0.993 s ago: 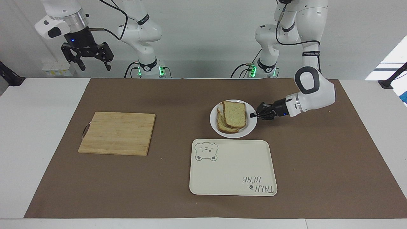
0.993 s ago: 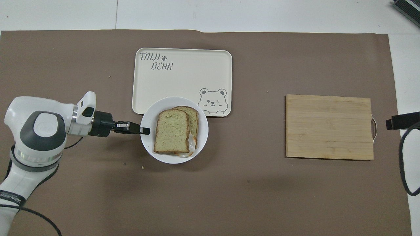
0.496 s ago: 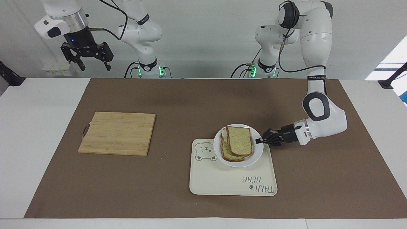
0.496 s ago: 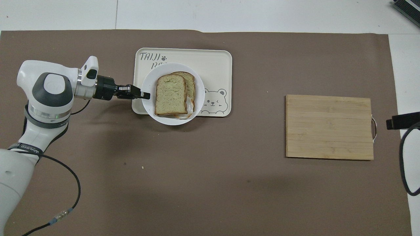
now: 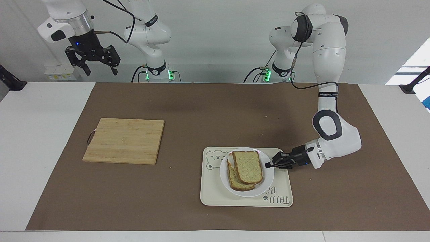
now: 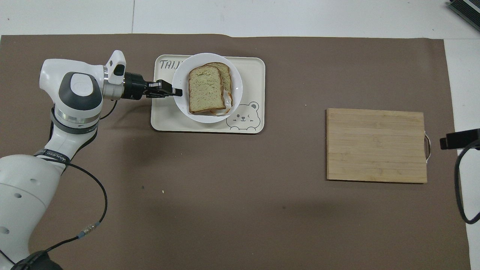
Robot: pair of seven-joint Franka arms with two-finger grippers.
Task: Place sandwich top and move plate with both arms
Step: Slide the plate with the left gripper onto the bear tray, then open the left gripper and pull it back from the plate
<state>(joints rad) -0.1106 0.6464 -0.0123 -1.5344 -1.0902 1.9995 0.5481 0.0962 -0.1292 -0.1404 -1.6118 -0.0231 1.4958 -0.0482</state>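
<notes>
I have the left gripper [image 5: 270, 164] pinched on the rim of the plate [image 5: 265, 181] at the left arm's end, plate over the tray [image 5: 215, 196] with the sandwich top [image 5: 247, 167] on it. My right gripper [image 5: 97, 62] waits, fingers apart, high above the table's right-arm end.

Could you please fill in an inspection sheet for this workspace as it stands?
Surface: brown mat over a white table.
Job's things: sandwich top lies on another slice on the plate; plate is over the cream tray.
Clutter: wooden cutting board; crumbs on the mat.
Grippers: left gripper shut on the plate's rim; right gripper open, raised, waiting.
Cables: black cables along both arms.
Surroundings: plain white wall.
</notes>
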